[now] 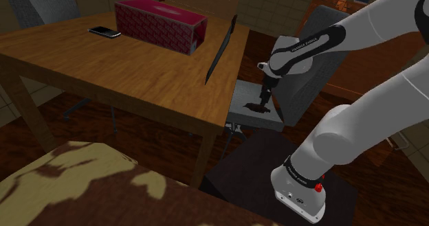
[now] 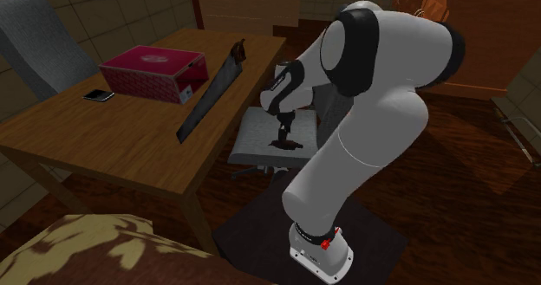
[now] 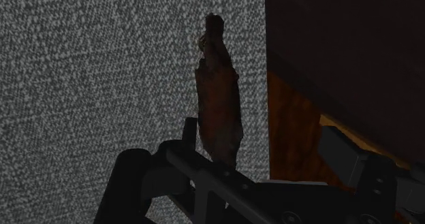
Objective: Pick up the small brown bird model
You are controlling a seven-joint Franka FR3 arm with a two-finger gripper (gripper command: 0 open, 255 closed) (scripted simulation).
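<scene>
The small brown bird (image 3: 218,100) lies on the grey chair seat (image 1: 242,94), close to one edge of the seat, with dark floor just beyond it. The gripper (image 3: 262,148) is down over the bird and open, the bird standing between its fingers (image 3: 187,135) but nearer one than the other. A good grasp probably calls for centring first, then closing gently on the body. The table (image 1: 137,73) edge and the saw (image 1: 220,49) leaning at it stand beside the chair, so straight up looks the clearest way out.

Brown bird model (image 3: 219,100) on grey seat (image 3: 102,66)
</scene>
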